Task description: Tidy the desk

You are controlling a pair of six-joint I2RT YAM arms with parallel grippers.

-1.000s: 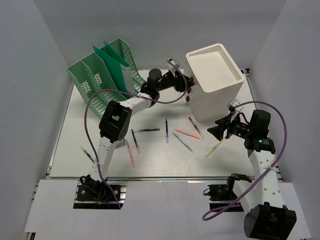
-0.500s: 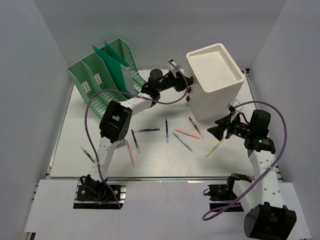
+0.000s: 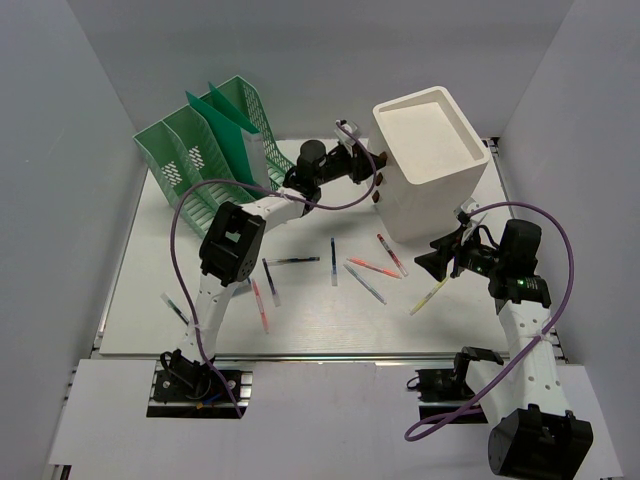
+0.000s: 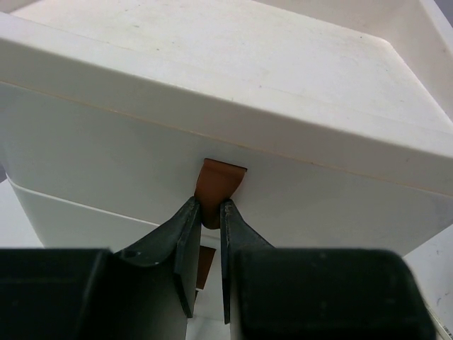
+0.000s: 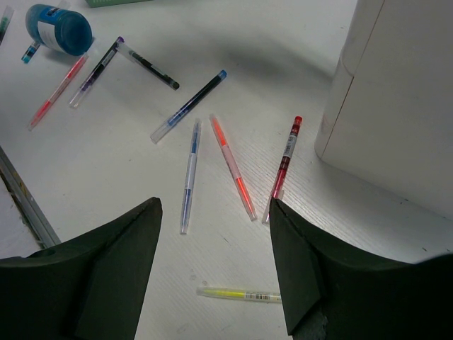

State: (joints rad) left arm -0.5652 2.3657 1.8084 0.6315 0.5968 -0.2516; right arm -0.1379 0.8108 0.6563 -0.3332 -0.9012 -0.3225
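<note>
**White bench in a grey-walled bay, one pincer on the box tab**

The bench (image 3: 310,325) is a flat white rectangle that fills the floor of the bay; smooth pale grey walls (image 3: 60,150) enclose it on three sides, and a metal rail (image 3: 300,357) runs along its near edge.

At the far left stands a green file rack (image 3: 210,150) of perforated plastic with slanted dividers; at the far right a white box (image 3: 430,170), matte and square-edged, with a shallow recessed top and stacked drawer fronts.

The left pincer (image 4: 207,212) is closed narrowly on a brown tab (image 4: 221,180) that sticks out of the upper drawer front; a second tab of the same brown shows below it.

The right pincer (image 5: 214,205) is spread wide and holds nothing; it hangs above the bench just in front of the box.

Thin pens lie scattered across the middle: a red pen (image 5: 287,159) near the foot of the box, an orange pen (image 5: 232,166) and a blue pen (image 5: 190,177) beside it, a yellow pen (image 5: 237,294) nearer the rail, and a dark blue pen (image 5: 190,106) further out; a blue round container (image 5: 60,28) lies on its side right beside some of the pens.

Bare white surface stretches along the near rail, and between the pens and the left wall.
</note>
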